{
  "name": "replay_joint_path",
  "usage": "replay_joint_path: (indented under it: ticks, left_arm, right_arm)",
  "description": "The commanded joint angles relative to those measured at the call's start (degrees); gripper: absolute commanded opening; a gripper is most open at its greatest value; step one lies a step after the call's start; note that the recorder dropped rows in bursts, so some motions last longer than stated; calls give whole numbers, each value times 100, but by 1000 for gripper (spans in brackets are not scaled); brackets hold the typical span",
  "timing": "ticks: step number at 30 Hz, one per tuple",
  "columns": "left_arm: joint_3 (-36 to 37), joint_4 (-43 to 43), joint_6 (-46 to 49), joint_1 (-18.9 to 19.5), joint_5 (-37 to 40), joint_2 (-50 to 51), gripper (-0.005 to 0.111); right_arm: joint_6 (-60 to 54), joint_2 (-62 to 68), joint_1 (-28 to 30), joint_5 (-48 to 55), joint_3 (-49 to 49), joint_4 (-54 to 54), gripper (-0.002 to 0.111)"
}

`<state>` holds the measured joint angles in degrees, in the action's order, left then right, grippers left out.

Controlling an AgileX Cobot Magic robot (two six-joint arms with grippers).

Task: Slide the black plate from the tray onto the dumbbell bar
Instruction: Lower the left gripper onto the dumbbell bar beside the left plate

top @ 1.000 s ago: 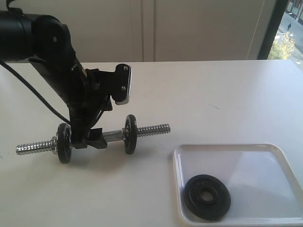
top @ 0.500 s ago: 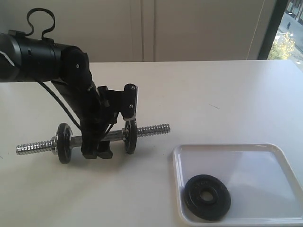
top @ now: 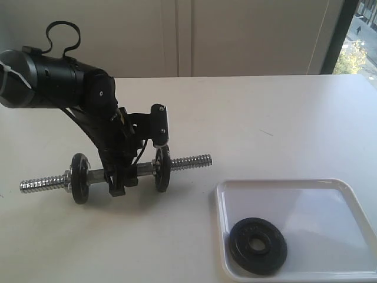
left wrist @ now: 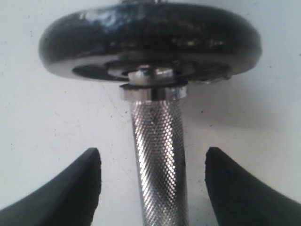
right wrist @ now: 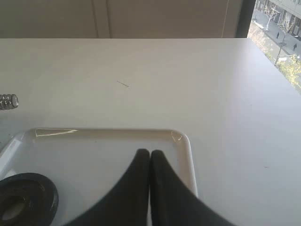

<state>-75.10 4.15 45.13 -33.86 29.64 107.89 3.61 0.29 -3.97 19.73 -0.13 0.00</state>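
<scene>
Straddling the dumbbell bar (top: 188,160), the left pincer (left wrist: 153,150) has its two dark fingers (left wrist: 70,193) spread. One stands on each side of the knurled middle of the bar, with pale desk showing in both gaps and no contact visible.

- Bar: lies on the white desk (top: 265,118) in its left half, roughly parallel to the near edge. Both threaded ends are bare.
- Two mounted discs (top: 162,170) stand upright on the bar, one on each side of the knurled grip. The left arm comes down between them.
- Left wrist view: one mounted disc fills the far end of the grip, seated against a bright collar. Which of the two it is I cannot tell.
- Tray (top: 283,183): white, with a low lip and rounded corners, at the desk's near right corner. Its far left corner sits close to the bar's right end.
- Black plate (top: 257,246): lies flat inside the tray, in its near left part and close to the near lip. Its centre hole faces up, and nothing touches it.
- Right pincer (right wrist: 150,153): fingers pressed together tip to tip and holding nothing. In its wrist view it shows against the bare tray floor near a rounded corner, with the plate off to one side and clear of it.
- The tip of one threaded bar end shows at the border of the right wrist view, beyond the tray's lip.
</scene>
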Motion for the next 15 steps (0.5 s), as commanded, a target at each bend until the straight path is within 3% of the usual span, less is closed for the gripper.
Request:
replay_joint_path:
  ticks: [1, 15]
  left_arm:
    - [-35, 276, -315, 2, 212, -23, 66]
    - [-35, 274, -315, 2, 156, 202, 66]
  right_arm:
    - [11, -29, -26, -15, 13, -54, 1]
    - [11, -29, -26, -15, 13, -54, 1]
